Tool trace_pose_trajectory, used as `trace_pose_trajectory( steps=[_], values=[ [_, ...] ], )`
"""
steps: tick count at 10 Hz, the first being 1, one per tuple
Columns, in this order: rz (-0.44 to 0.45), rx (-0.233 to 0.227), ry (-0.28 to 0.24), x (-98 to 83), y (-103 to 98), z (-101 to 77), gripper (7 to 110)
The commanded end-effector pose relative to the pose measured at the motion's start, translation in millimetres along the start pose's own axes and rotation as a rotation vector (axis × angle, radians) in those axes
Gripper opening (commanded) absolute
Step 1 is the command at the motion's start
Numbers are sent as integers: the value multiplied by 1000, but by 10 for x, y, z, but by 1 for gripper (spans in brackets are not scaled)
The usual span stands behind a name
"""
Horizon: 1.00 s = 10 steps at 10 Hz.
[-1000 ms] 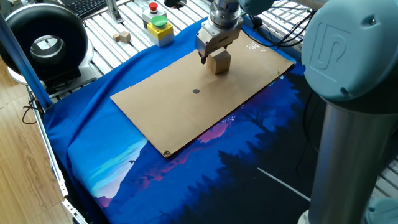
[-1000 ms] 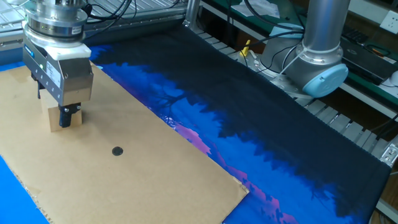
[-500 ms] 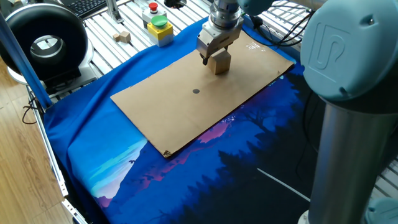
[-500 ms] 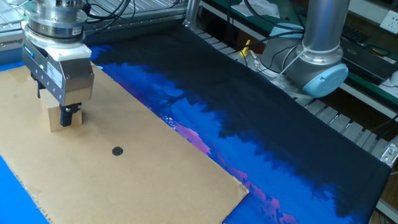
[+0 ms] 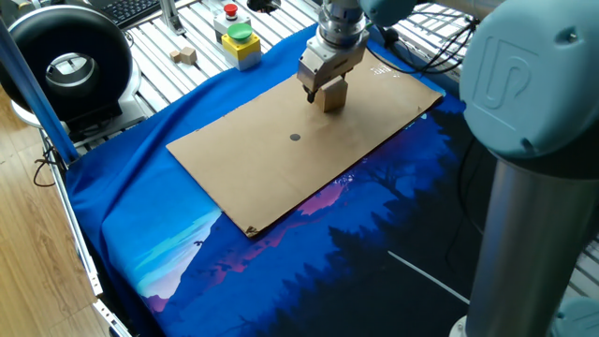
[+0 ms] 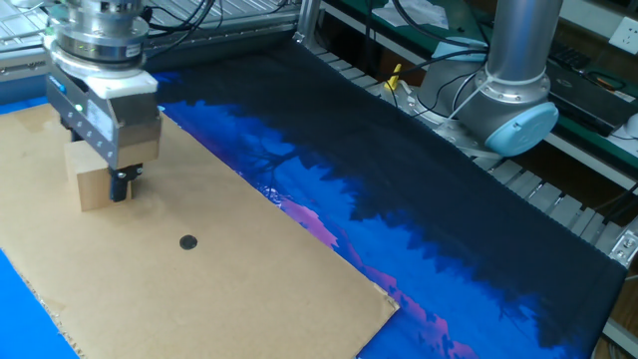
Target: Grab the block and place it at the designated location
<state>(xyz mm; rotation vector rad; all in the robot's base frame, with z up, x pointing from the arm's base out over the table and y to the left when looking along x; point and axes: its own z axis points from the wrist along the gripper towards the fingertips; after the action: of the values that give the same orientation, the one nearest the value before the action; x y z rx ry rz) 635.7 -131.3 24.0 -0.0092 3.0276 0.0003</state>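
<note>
Block (image 5: 333,94) is seen between the fingers of the tool (image 5: 320,94), not pinched and resting on the cardboard (image 5: 253,178). The dot (image 5: 296,138) lies apart from the tool on the same cardboard, toward the near edge in one fixed view, with bare cardboard between. In the other fixed view the dot (image 6: 187,241) sits below and to the right of the tool (image 6: 118,187) and block (image 6: 92,181). A short carry in that direction is judged to be called for.
</note>
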Motion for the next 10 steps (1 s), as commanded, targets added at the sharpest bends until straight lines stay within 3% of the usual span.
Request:
trace_pose_trajectory(
  steps=[1, 3, 4, 5, 6, 10],
  values=[
    [2, -17, -15, 55, 83, 0, 44],
    [2, -19, -18, 47, 85, -3, 44],
    [9, -16, -18, 47, 77, -3, 22],
    [14, -4, -18, 46, 46, -1, 22],
    [15, 13, -18, 44, 3, 6, 7],
    [31, 72, -43, -19, -145, 7, 7]
  ],
)
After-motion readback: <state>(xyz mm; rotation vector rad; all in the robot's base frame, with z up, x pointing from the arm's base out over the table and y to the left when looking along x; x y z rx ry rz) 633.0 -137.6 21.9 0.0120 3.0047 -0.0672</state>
